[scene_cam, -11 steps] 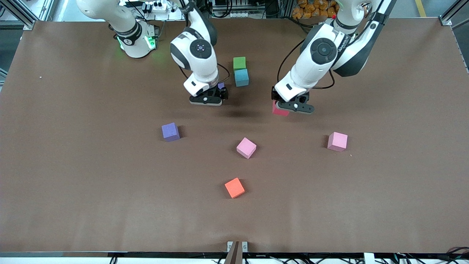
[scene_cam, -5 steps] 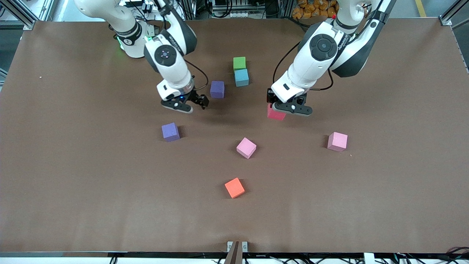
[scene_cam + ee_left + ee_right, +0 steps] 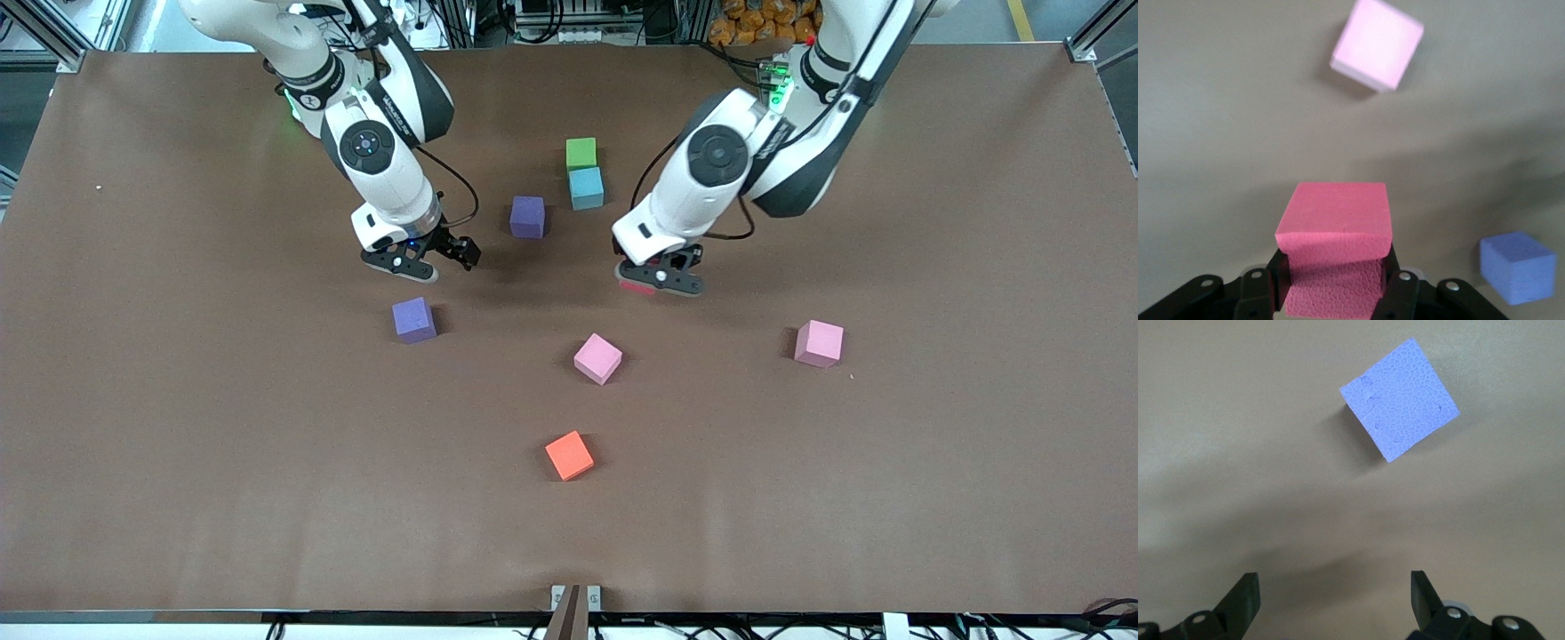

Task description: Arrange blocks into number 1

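Green block (image 3: 581, 152), light-blue block (image 3: 586, 188), red block (image 3: 1336, 230), orange block (image 3: 569, 455).

No text, label, brand, number or sign is showing legibly on the blocks, the arms or the table; small dark print on the arms' white casings is too small to read.

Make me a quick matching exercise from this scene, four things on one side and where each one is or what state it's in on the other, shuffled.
1. red block
2. green block
3. orange block
4. right end effector

A. open, holding nothing, above the table
B. nearest the front camera
C. touching the light blue block
D. gripped in the left end effector

Pairs: 1-D, 2-C, 3-B, 4-A
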Motion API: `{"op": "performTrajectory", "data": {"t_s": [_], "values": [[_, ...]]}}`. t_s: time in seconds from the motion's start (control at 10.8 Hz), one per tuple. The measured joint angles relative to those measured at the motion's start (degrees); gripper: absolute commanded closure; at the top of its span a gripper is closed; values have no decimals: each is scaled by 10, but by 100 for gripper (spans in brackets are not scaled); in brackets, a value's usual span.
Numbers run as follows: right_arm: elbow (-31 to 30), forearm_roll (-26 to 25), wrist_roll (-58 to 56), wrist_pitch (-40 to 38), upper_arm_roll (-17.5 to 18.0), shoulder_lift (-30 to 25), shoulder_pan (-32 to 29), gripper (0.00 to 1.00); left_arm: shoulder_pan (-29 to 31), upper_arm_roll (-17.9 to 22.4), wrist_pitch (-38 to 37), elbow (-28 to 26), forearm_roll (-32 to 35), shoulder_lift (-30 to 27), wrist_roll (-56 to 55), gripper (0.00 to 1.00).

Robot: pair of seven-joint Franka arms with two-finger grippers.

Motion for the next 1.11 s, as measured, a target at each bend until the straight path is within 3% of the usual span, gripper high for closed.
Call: {"op": "performTrajectory", "data": {"t_s": [0.28, 0.83, 1.11], "values": [[0, 0, -2, 0, 1, 0, 0, 0, -34, 1, 0, 23, 16, 51, -55, 100], [-1, 0, -3, 0, 6, 0, 2, 0, -92, 2, 0, 28, 16, 103, -237, 100], [-2, 0, -3, 1, 7, 0, 6, 0, -110, 1, 0, 28, 16, 116, -274, 100]]}}
